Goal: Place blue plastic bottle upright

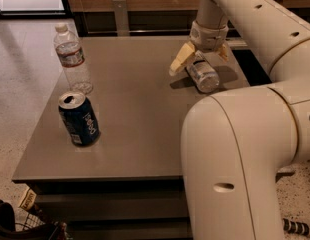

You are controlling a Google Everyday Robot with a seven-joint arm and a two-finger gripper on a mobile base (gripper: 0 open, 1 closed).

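The blue plastic bottle (203,75), small and clear with a white label, lies on its side on the grey table (135,119) at the far right. My gripper (199,64) hangs straight over it, with the cream fingers (179,60) spread to either side of the bottle's upper end. The left finger stands clear of the bottle. The bottle's cap end is hidden under the gripper.
A clear bottle with a red-and-white label (72,59) stands upright at the far left. A blue Pepsi can (79,119) stands in front of it near the left edge. My arm's large white body (240,164) blocks the front right of the table.
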